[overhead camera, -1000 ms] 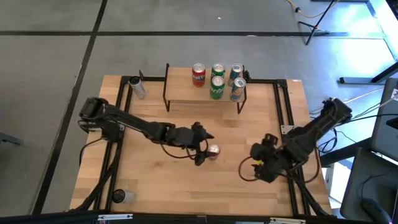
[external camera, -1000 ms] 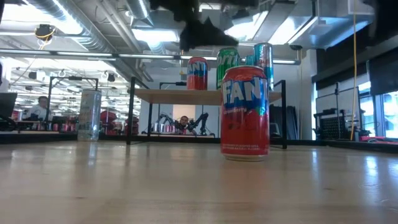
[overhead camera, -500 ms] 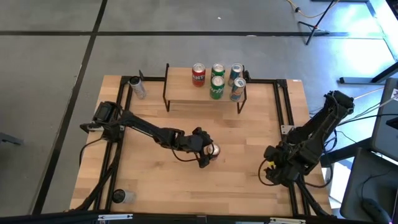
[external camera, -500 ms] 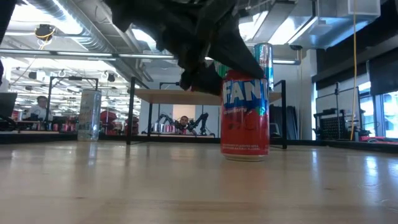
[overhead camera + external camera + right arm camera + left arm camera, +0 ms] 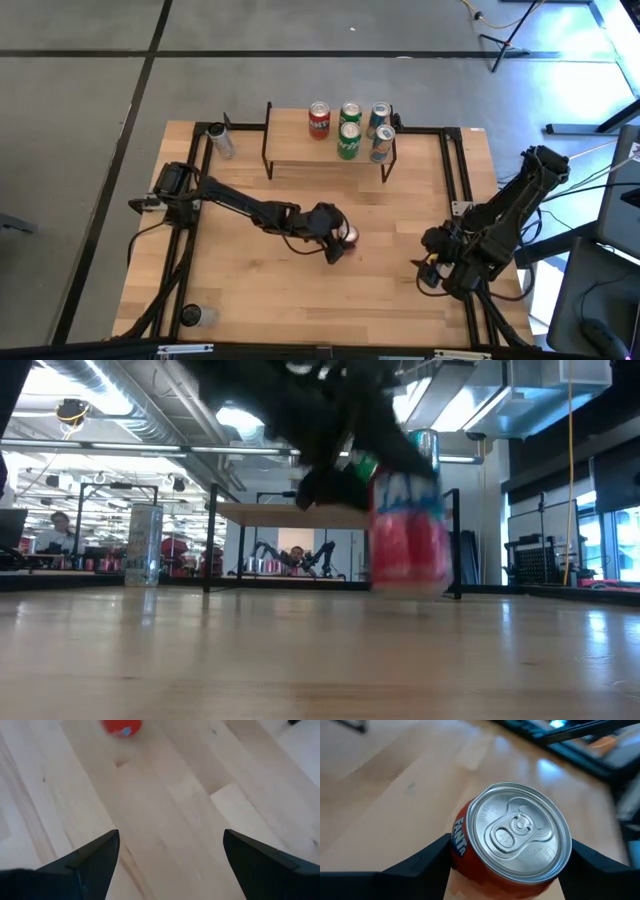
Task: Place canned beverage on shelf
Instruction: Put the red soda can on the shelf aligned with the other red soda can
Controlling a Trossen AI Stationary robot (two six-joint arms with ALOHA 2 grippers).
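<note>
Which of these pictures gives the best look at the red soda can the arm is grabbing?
The left wrist view: the red can fills the picture, silver top and tab plain, between the left gripper fingers. The high view shows only a small red spot beside the arm. The low view shows it blurred. The right wrist view catches a red bit far off.

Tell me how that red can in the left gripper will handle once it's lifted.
The red can looks unopened, tab flat, so probably heavy for its size. Its smooth metal wall may slip between the left gripper's fingers. Tall and narrow, it may tip when set on the shelf.
</note>
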